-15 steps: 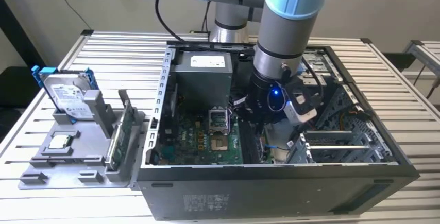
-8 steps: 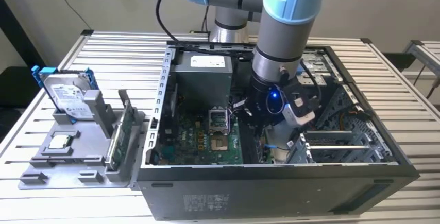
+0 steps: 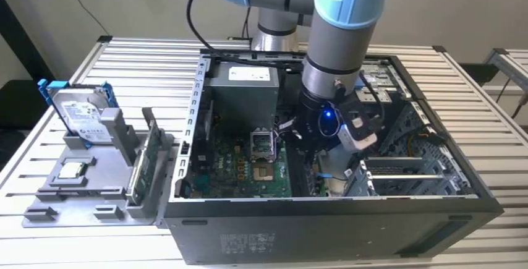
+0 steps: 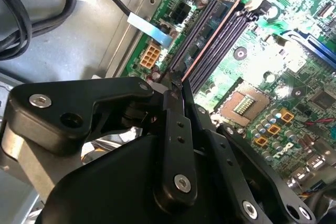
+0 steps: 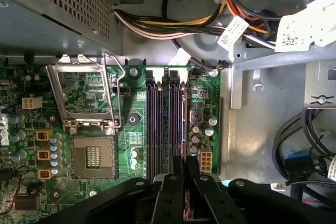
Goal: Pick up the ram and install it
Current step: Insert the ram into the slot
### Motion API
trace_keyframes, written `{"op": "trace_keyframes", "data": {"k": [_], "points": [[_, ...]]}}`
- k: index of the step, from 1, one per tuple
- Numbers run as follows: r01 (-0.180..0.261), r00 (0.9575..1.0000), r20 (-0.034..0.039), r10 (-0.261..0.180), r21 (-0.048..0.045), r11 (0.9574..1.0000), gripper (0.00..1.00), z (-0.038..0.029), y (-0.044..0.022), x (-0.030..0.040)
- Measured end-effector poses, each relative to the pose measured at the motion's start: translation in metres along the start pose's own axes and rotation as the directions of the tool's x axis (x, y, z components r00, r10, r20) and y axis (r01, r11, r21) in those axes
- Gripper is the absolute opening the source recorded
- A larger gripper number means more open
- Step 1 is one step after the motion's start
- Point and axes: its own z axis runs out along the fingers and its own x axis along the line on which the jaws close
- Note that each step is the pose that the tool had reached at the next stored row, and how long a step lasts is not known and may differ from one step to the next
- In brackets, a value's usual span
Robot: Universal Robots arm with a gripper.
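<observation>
My gripper (image 3: 319, 169) reaches down inside the open computer case (image 3: 330, 219), over the motherboard's memory slots (image 5: 157, 124). Its black fingers (image 5: 173, 187) are shut on the ram (image 5: 184, 121). In both wrist views the ram shows edge-on, as a thin dark strip with a coppery edge (image 4: 207, 40). The strip lines up with the slot nearest the board's edge, beside the small tan-orange connector (image 5: 206, 159). Whether the ram is seated in that slot or held just above it I cannot tell. In the second wrist view the gripper (image 4: 174, 85) grips the strip at its near end.
An open processor socket (image 5: 92, 153) with its raised metal frame (image 5: 86, 95) lies beside the slots. Bundled cables (image 5: 184, 24) and the power supply (image 3: 239, 93) crowd the case. On the exterior view's left, a grey tray (image 3: 58, 210) holds a hard drive (image 3: 83, 117) and a green board (image 3: 144, 164).
</observation>
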Motion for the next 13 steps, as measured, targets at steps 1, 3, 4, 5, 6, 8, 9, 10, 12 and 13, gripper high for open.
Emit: {"op": "trace_keyframes", "data": {"k": [1,3,4,5,6,8,9,10,12,13], "points": [[0.000,1.0000,0.0000,0.000,0.0000,1.0000,0.14,0.0000,0.0000,0.0004],[0.000,1.0000,0.0000,0.000,0.0000,1.0000,0.14,0.0001,0.0001,0.0005],[0.000,1.0000,0.0000,0.000,0.0002,1.0000,0.14,0.0003,0.0005,0.0005],[0.000,1.0000,0.0001,0.000,0.0007,1.0000,0.14,0.0003,0.0016,0.0006],[0.000,1.0000,0.0000,0.000,0.0014,1.0000,0.14,0.0004,0.0029,0.0007],[0.000,1.0000,0.0001,0.000,0.0016,1.0000,0.14,0.0012,0.0040,0.0005],[0.000,1.0000,0.0000,0.000,0.0022,1.0000,0.14,0.0012,0.0040,0.0003],[0.000,1.0000,0.0000,0.000,0.0026,1.0000,0.14,0.0013,0.0040,-0.0003],[0.000,1.0000,0.0000,0.000,0.0031,1.0000,0.14,0.0016,0.0041,-0.0015],[0.000,1.0000,0.0000,0.000,0.0033,1.0000,0.14,0.0017,0.0041,-0.0019]]}}
